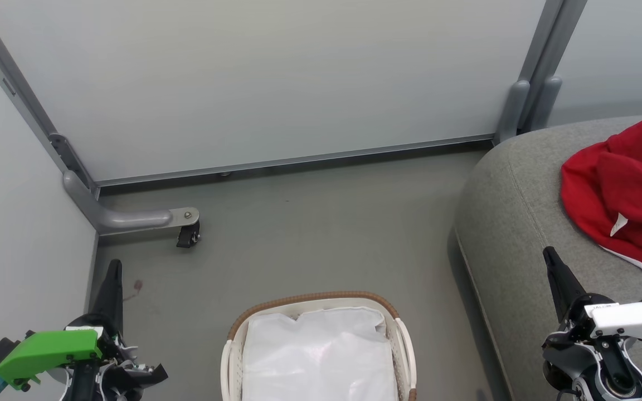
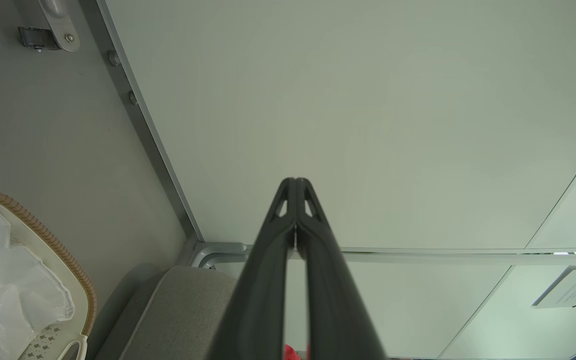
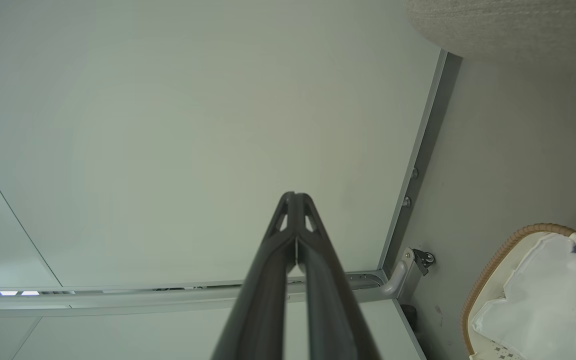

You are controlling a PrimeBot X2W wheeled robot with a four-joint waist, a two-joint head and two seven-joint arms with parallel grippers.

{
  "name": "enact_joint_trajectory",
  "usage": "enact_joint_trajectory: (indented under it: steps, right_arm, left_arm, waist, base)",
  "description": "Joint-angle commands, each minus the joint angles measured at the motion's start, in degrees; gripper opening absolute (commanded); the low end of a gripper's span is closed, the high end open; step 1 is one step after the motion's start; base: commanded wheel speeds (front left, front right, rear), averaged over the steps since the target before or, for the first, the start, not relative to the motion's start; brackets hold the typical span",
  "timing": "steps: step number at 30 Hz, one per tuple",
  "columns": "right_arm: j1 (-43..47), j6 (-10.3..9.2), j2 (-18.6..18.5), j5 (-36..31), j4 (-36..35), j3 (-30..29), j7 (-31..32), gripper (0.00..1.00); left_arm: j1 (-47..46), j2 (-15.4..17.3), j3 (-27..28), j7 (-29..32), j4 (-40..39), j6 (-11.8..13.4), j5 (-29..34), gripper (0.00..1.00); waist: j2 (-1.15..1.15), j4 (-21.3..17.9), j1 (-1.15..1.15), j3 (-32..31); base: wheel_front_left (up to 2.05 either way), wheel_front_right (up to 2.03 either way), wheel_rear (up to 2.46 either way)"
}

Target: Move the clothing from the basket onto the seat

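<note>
Head view. Left gripper (image 1: pixel 115 267) at 7 o'clock of the frame, right gripper (image 1: pixel 548 254) at 4 o'clock. Both point toward 12. Each pair of dark fingers is pressed together tip to tip, with nothing between them; the wrist views confirm this for the left (image 2: pixel 295 183) and the right (image 3: pixel 295 196).

The basket (image 1: pixel 312 298) sits on the floor (image 1: pixel 310 234) at 6 o'clock, between the two grippers. Its near end is cut by the frame. Its inside, as far as it shows, is white lining (image 1: pixel 321 351).

The clothing (image 1: pixel 622 189) is a crumpled red heap with white trim, lying on the seat (image 1: pixel 510 223) at 3 o'clock and cut by the frame edge. It has no clear long axis.

Key relation: the heap lies at about 1 o'clock from the right gripper's tip and close to it. It is well apart from the left gripper, which has the basket between. The right arm is the nearer.

Judgement: the transfer looks not yet begun. If the basket holds any garment, it would be in the basket's hidden near end, at 7 o'clock from the right tip and 4 o'clock from the left.
</note>
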Motion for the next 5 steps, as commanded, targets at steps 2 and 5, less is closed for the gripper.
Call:
enact_joint_trajectory:
  steps: [2, 5]
  right_arm:
    - [0.6, -0.04, -0.4, 0.2, -0.2, -0.1, 0.2, 0.00]
    - [0.6, -0.04, -0.4, 0.2, -0.2, -0.1, 0.2, 0.00]
  left_arm:
    - [-0.5, 0.3, 0.1, 0.2, -0.1, -0.3, -0.2, 0.00]
    - [-0.5, 0.3, 0.1, 0.2, -0.1, -0.3, -0.2, 0.00]
  waist:
    - [0.00, 0.0, 0.00, 0.0]
    - [0.00, 0.0, 0.00, 0.0]
  base:
    - [0.00, 0.00, 0.00]
    - [0.00, 0.00, 0.00]
